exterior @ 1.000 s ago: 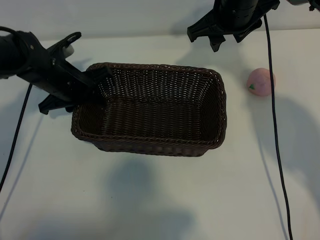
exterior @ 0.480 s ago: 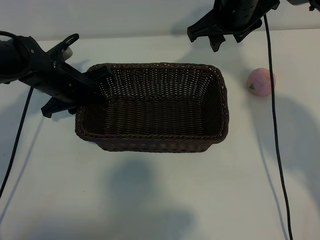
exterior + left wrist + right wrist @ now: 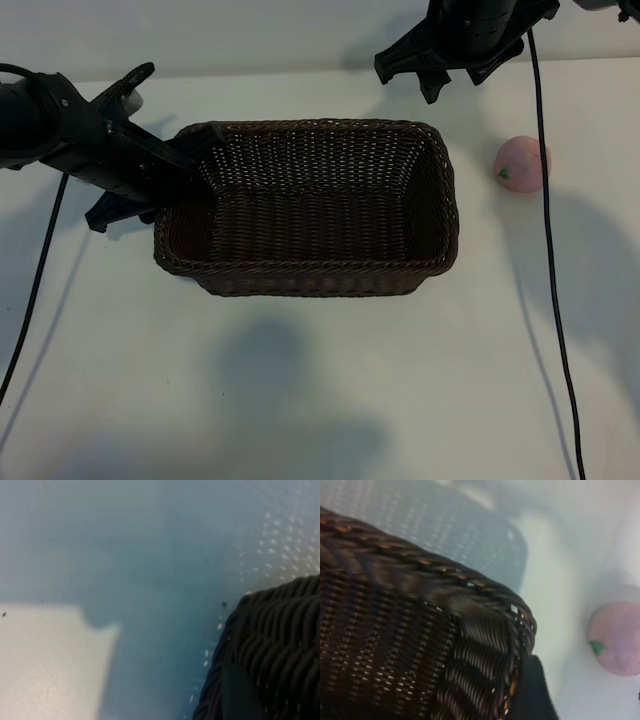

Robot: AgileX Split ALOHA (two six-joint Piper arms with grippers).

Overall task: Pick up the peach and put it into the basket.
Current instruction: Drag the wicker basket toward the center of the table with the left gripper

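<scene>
**A:** Where do you have the peach (image 3: pixel 521 163) right now?

**B:** You have it sitting on the white table (image 3: pixel 330 380), off the basket's (image 3: pixel 308 280) right-hand end in the exterior view, apart from the wicker and untouched by either arm. The right wrist view shows it too, just past the basket's rounded corner, its green leaf mark facing the camera.

**A:** And the basket?

**B:** It sits mid-table, long side running across the view, nothing inside it. Your left gripper (image 3: pixel 190 165) is at its left end: one finger reaches over the braided rim near the far-left corner, the other lies outside the wall, so the jaws are clamped on that wall. The left wrist view shows only the dark weave close up against the table.

**A:** What about your right arm?

**B:** Your right gripper (image 3: pixel 452 72) hangs above the table behind the basket's far-right corner, jaws spread apart and gripping nothing. A black cable (image 3: pixel 552 280) trails from that arm across the table, passing just beside the peach.
</scene>
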